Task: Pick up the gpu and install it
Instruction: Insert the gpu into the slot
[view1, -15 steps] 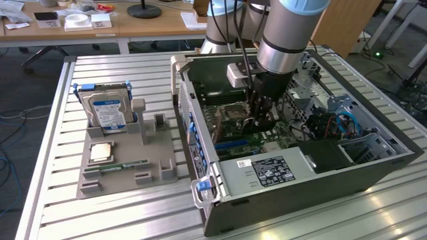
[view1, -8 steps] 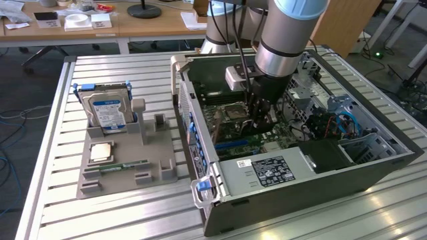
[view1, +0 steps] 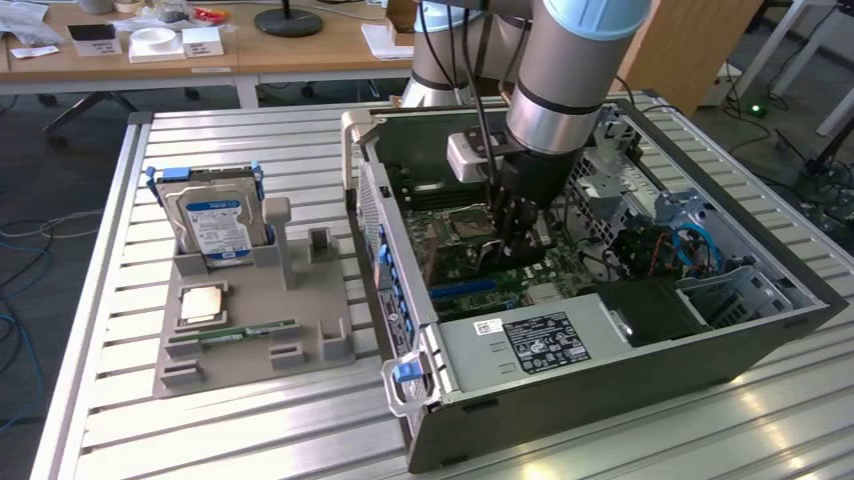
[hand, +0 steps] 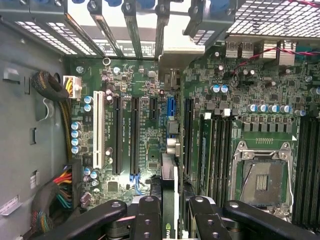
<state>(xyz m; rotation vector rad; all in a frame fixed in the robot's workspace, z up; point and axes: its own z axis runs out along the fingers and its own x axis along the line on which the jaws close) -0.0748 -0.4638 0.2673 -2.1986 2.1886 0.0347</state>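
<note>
My arm (view1: 567, 70) comes down almost straight from above and into the open case (view1: 694, 330), which lies on its side on the table (view1: 641, 440). My wrist is inside the case's walls and my gripper (view1: 514, 235) points down at the motherboard (view1: 454, 255). My fingers (hand: 149, 215) are clenched on the gpu (hand: 168, 172), one pair on each flat face. In the wrist view I see it edge-on as a thin dark strip running from between my fingertips toward the board. In the exterior view the gpu (view1: 505, 255) is a dark shape just under my gripper, low over the middle of the board. Its edge lies parallel to the long black slots (hand: 134, 135) and sits between them and the RAM slots (hand: 215, 150), in line with the short blue slot (hand: 170, 107). I cannot tell whether its lower edge touches the board. The CPU socket (hand: 262, 182) is off to one side of the card, well apart from it. Outside the case, to the exterior view's left, a grey holder (view1: 254, 345) carries a hard drive (view1: 214, 225) standing upright, a CPU (view1: 203, 303) lying flat and a RAM stick (view1: 247, 330).
</note>
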